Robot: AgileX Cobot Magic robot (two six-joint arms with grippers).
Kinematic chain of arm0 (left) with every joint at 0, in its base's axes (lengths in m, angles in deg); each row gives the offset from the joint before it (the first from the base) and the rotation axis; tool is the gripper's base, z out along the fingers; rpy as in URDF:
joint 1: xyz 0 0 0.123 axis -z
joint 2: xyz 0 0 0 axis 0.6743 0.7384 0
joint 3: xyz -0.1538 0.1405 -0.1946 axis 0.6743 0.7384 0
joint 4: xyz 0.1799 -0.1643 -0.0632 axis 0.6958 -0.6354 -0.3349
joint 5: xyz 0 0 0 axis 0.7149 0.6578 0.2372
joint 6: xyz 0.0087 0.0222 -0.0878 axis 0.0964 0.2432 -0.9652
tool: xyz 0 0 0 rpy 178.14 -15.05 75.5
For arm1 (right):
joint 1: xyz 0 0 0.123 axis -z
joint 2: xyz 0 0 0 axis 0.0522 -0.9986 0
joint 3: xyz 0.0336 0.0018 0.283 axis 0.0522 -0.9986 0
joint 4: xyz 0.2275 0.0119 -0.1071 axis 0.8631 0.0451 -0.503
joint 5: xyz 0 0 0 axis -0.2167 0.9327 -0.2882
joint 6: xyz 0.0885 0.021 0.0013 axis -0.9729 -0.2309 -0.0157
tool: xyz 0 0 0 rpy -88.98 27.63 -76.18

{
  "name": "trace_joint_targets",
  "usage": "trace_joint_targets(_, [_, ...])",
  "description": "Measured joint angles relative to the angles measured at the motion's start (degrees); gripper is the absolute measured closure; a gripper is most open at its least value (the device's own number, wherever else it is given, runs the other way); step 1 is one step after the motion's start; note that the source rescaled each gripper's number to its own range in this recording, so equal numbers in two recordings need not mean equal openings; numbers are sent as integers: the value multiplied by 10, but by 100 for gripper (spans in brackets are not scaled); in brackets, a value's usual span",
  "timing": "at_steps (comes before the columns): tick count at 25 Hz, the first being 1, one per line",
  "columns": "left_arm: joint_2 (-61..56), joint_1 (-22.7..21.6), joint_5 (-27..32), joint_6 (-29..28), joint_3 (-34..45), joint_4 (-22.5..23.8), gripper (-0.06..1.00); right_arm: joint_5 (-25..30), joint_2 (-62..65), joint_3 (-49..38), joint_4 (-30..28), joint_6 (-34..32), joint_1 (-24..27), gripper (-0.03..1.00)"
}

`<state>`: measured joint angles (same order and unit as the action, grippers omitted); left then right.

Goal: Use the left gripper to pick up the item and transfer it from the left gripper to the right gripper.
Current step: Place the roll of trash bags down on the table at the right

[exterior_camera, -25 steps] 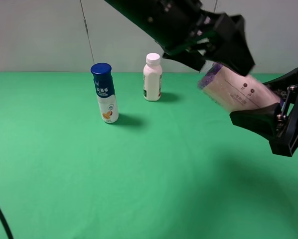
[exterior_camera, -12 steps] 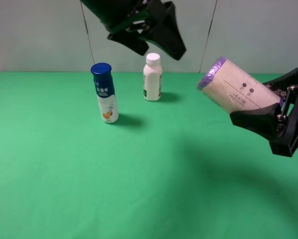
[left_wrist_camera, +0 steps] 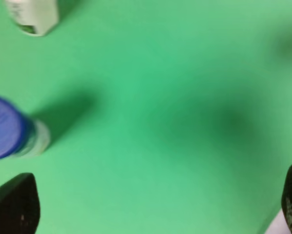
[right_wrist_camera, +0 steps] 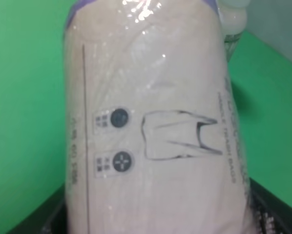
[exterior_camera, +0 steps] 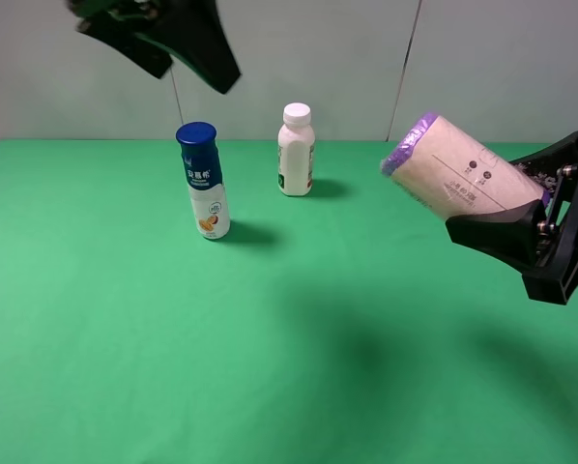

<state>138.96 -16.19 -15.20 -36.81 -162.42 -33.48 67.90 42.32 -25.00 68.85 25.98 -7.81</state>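
Cream printed item (right_wrist_camera: 151, 136) fills view, purple far end; black fingers (right_wrist_camera: 47, 222) flank it; green table (right_wrist_camera: 24, 97) behind.

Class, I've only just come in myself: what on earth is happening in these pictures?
The right end effector is shut on the cream roll, holding it tilted in the air above the green table. The left end effector hangs open and empty, high over the table's left side. The blue-capped bottle and the white-capped bottle stand upright on the table. The handover looks done.
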Motion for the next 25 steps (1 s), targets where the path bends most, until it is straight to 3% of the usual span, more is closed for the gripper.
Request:
trace_joint_targets(13, [-253, -125, -65, -23, 280, 34, -3, 0, 0, 0, 0, 0, 0, 96])
trace_joint_targets(25, [-519, -144, -27, -155, 430, 173, -2, 0, 0, 0, 0, -19, 0, 96])
